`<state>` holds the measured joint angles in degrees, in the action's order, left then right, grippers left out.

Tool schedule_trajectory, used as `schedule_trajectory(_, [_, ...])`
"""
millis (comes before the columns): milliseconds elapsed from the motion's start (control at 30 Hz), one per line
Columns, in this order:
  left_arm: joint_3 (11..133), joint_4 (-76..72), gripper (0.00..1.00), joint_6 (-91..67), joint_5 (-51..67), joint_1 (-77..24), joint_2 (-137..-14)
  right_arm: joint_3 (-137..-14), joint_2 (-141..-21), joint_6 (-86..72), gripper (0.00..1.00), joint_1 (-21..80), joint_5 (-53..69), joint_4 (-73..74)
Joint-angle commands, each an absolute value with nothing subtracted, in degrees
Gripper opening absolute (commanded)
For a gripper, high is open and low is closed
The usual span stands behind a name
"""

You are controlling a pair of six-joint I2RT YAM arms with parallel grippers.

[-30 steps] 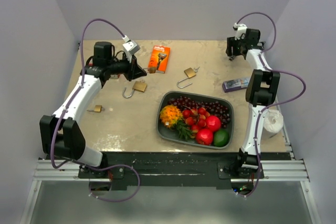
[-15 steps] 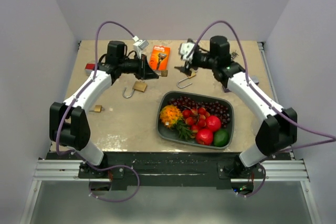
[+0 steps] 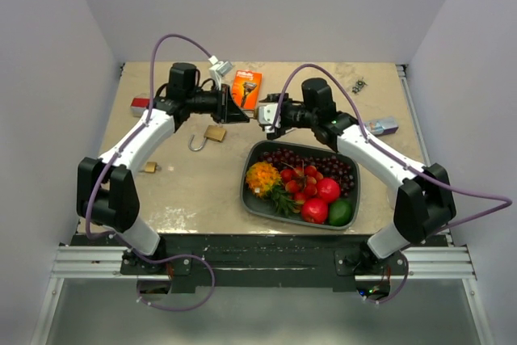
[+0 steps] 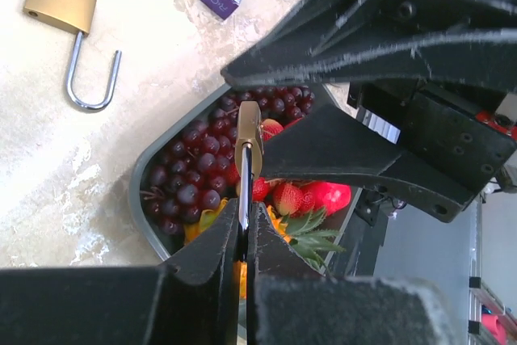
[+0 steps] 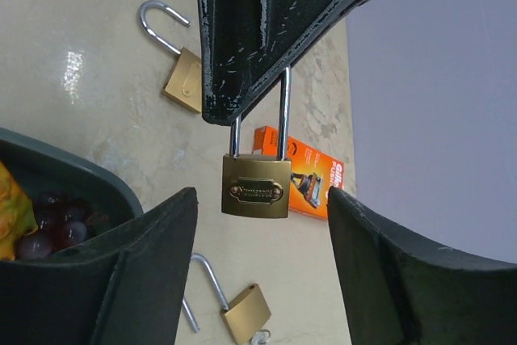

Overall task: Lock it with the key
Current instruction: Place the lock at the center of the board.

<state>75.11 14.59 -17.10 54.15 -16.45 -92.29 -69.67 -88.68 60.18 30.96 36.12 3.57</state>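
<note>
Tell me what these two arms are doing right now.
The left gripper is shut on the shackle of a brass padlock, holding it up above the table. The right gripper is open, its fingers either side of the lock's body, not touching. No key shows in it; two open padlocks lie on the table.

Left end effector (image 3: 240,114) clamped, right end effector (image 3: 265,114) spread.

White "Gill…" on the orange box (image 5: 311,187); padlock (image 5: 256,190) embossing unreadable.
</note>
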Motion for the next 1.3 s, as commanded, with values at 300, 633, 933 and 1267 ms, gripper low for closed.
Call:
schedule_trajectory(300, [74.2,14.5,0.0,-17.3,53.4,-16.6,-88.0,-72.9,-89.1,61.7,0.46,34.3,33.6,1.9])
schedule_trajectory(633, [73.7,14.6,0.21,-16.4,53.5,-16.6,-87.0,-72.7,-89.5,59.1,0.0,34.4,30.0,0.3])
schedule_trajectory(933, [79.4,17.1,0.99,-9.9,41.1,-6.6,-85.0,-82.0,-96.4,29.8,0.0,25.2,24.3,-0.9])
schedule_trajectory(1267, [79.6,16.0,0.99,-1.8,14.1,-1.6,-81.6,-107.0,-120.1,-2.0,0.0,10.2,1.9,13.6])
